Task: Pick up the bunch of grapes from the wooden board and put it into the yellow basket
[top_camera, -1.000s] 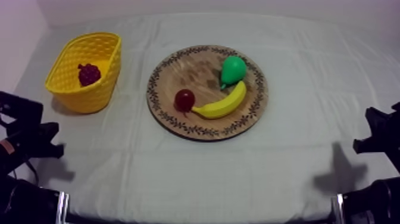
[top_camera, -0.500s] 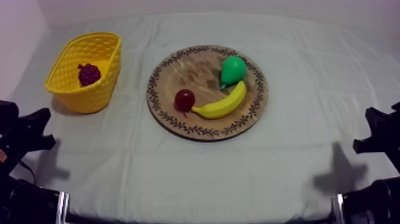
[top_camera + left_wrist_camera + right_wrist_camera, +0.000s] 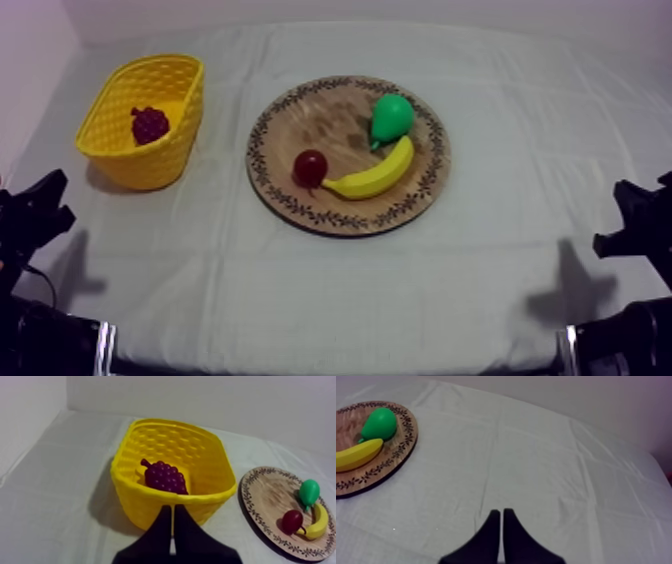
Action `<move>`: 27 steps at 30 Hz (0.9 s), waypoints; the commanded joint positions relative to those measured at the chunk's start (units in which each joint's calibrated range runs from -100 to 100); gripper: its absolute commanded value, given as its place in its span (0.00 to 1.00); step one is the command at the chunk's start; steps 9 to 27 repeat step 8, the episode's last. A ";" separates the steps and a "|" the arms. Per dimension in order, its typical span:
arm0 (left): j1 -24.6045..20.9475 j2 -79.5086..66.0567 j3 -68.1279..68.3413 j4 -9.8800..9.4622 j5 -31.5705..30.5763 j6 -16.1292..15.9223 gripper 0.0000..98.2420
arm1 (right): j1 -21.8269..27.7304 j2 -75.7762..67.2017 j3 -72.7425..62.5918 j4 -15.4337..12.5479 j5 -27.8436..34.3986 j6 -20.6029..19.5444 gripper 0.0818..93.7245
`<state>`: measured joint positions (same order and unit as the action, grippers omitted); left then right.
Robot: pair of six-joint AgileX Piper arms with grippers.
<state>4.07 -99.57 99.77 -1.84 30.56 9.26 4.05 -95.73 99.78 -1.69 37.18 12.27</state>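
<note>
The dark purple bunch of grapes [image 3: 150, 124] lies inside the yellow basket [image 3: 150, 165] at the far left of the table. In the left wrist view the grapes [image 3: 165, 477] rest on the floor of the basket [image 3: 135, 503], just beyond my left gripper [image 3: 172, 513], whose fingers lie together as a narrow wedge, shut on nothing. Seen from above, my left gripper [image 3: 55, 192] sits raised at the left edge, short of the basket. At the right edge my right gripper [image 3: 612, 215] is raised. Its fingers [image 3: 501, 513] are shut over bare cloth.
The round wooden board [image 3: 320, 115] in the middle holds a green pear [image 3: 391, 117], a banana [image 3: 372, 178] and a small red fruit [image 3: 310, 167]. Open cloth lies between the board and both arms.
My left arm has risen at the near left edge of the table. The right arm, the fruit and the basket have not moved.
</note>
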 commanded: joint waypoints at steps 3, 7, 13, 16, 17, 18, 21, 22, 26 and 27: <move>-1.06 -0.26 0.00 0.01 0.07 0.03 0.00 | 0.01 -0.02 -0.01 0.01 0.00 0.01 0.00; -1.32 -0.38 0.01 0.01 0.07 -0.10 0.00 | 0.01 -0.02 -0.01 0.01 0.00 0.01 0.00; -1.33 -0.39 0.01 0.01 0.07 -0.06 0.00 | 0.01 -0.02 -0.01 0.01 0.00 0.00 0.00; -1.33 -0.39 0.01 0.01 0.07 -0.06 0.00 | 0.01 -0.02 -0.01 0.01 0.00 0.00 0.00; -1.33 -0.39 0.01 0.01 0.07 -0.06 0.00 | 0.01 -0.02 -0.01 0.01 0.00 0.00 0.00; -1.33 -0.39 0.01 0.01 0.07 -0.06 0.00 | 0.01 -0.02 -0.01 0.01 0.00 0.00 0.00; -1.33 -0.39 0.01 0.01 0.07 -0.06 0.00 | 0.01 -0.02 -0.01 0.01 0.00 0.00 0.00; -1.33 -0.39 0.01 0.01 0.07 -0.06 0.00 | 0.01 -0.02 -0.01 0.01 0.00 0.00 0.00; -1.33 -0.39 0.01 0.01 0.07 -0.06 0.00 | 0.01 -0.02 -0.01 0.01 0.00 0.00 0.00; -1.33 -0.39 0.01 0.01 0.07 -0.06 0.00 | 0.01 -0.02 -0.01 0.01 0.00 0.00 0.00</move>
